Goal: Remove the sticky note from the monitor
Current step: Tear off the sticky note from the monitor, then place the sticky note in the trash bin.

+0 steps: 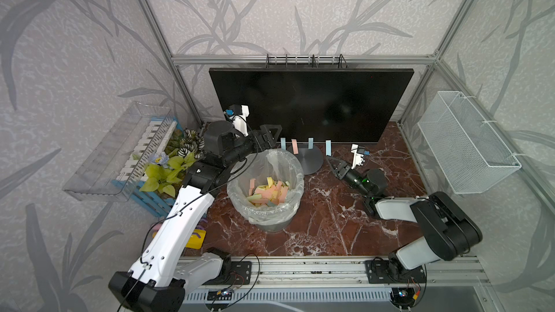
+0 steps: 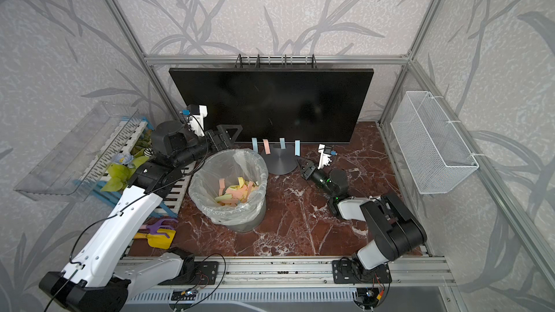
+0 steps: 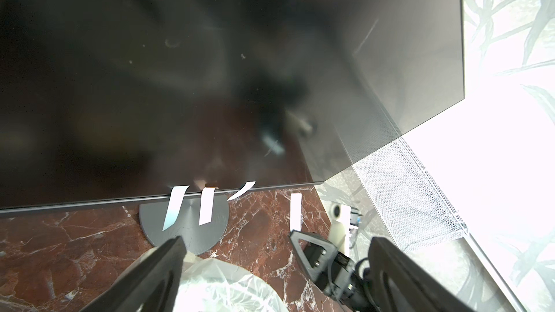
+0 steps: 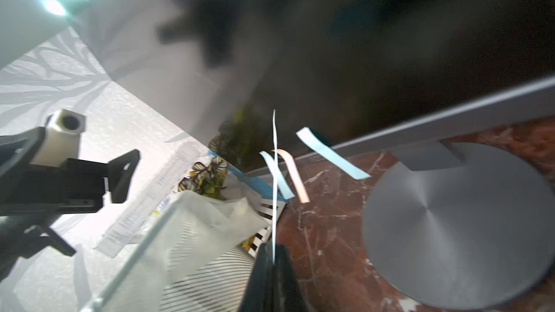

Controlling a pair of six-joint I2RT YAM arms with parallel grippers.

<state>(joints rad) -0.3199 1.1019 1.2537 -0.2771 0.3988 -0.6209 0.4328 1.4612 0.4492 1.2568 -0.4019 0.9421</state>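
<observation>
The sticky note (image 4: pixel 274 175), rightmost of the strips hanging at the monitor's (image 1: pixel 309 100) lower edge, is being pinched at its free end by the right gripper (image 4: pixel 274 249), likely for peeling. The left gripper (image 1: pixel 268 136) is being held spread wide by the bin (image 1: pixel 300 175).

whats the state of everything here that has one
monitor, upright, screen dark
left tool, open, holding nothing
right tool, shut on rightmost blue note
other three notes, hanging at the monitor's lower edge
bin, lined, uncovered, notes inside
</observation>
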